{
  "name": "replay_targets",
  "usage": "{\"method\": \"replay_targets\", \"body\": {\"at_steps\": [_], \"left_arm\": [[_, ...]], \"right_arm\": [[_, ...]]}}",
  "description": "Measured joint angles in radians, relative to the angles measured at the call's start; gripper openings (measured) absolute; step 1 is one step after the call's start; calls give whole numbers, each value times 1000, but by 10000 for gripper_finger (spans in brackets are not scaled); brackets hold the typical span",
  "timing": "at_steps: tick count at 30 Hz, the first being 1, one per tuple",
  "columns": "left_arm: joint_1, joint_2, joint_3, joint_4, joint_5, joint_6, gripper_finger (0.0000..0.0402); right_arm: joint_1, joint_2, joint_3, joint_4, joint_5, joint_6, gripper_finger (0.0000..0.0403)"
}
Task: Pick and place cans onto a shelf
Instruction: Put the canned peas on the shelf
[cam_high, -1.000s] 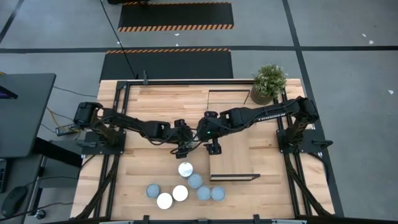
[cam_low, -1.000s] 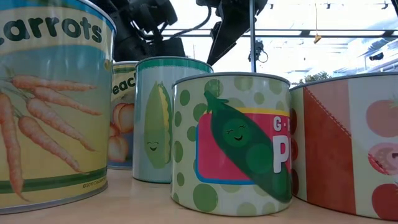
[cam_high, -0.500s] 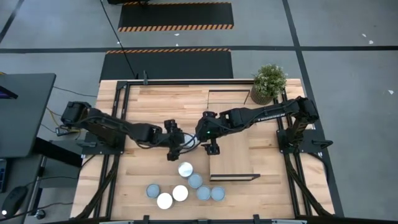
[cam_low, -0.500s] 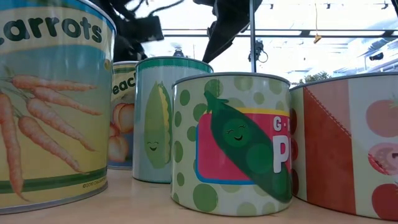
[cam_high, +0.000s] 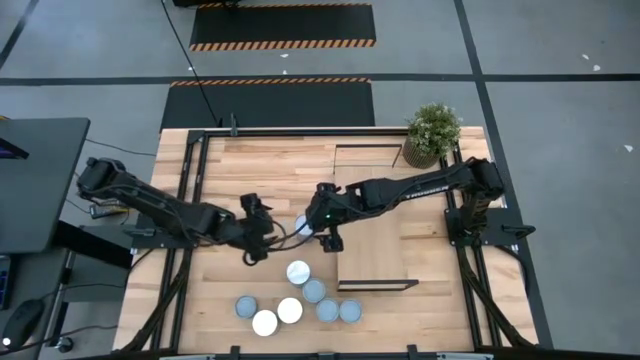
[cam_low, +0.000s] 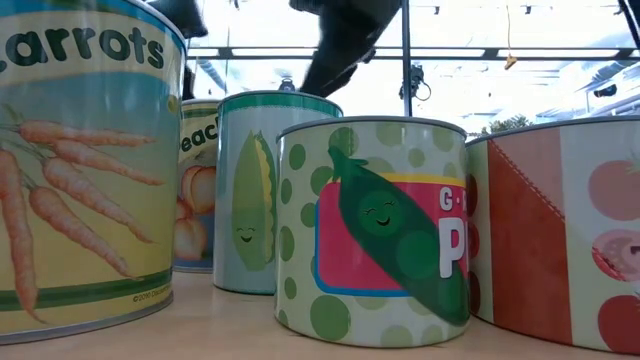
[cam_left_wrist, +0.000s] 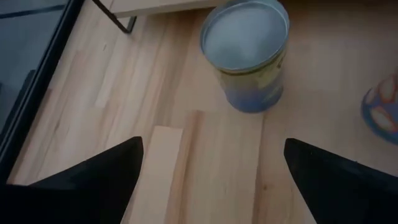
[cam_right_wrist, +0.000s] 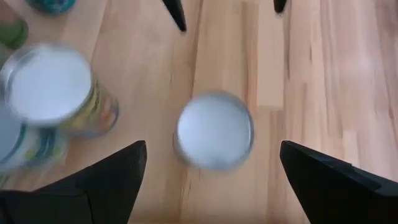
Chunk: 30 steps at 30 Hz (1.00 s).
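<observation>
One can (cam_high: 303, 226) with a pale top stands upright by itself on the tabletop, just left of the shelf (cam_high: 378, 250), a light-wood board with a dark frame at its ends. My right gripper (cam_high: 320, 222) hovers open beside and above this can (cam_right_wrist: 214, 130), its fingers on either side without touching. My left gripper (cam_high: 265, 235) is open too and sits a little to the left of the can (cam_left_wrist: 245, 53). Several more cans (cam_high: 298, 272) stand grouped near the table's front edge.
A potted plant (cam_high: 433, 132) stands at the far right corner. The low view looks past large printed cans (cam_low: 375, 225) close to the camera. Black frame rails (cam_high: 190, 200) run along both sides of the table. Bare wood lies at the far left.
My left gripper has drawn back toward the table's left edge and risen a little, staying open, which leaves the single can uncovered where it stands. My right gripper has crept toward that can, tipping slightly, and stays open.
</observation>
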Motion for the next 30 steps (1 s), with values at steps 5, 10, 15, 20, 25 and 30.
{"method": "replay_targets", "body": {"at_steps": [5,10,15,20,25,30], "left_arm": [[0,-111,-89,66,0,4,396],[2,-241,-185,235,3,59,396],[2,-378,-274,425,0,160,396],[1,-473,-315,637,-3,281,396],[8,-522,-327,746,-4,291,396],[15,-510,-327,750,12,219,396]], "right_arm": [[1,31,0,66,-51,-29,378],[-9,59,13,134,-85,-40,378],[-23,64,17,185,-91,-59,378],[-36,98,11,226,-106,-82,378],[-49,143,7,194,-106,-95,386],[-50,163,7,197,-109,-103,398]]}}
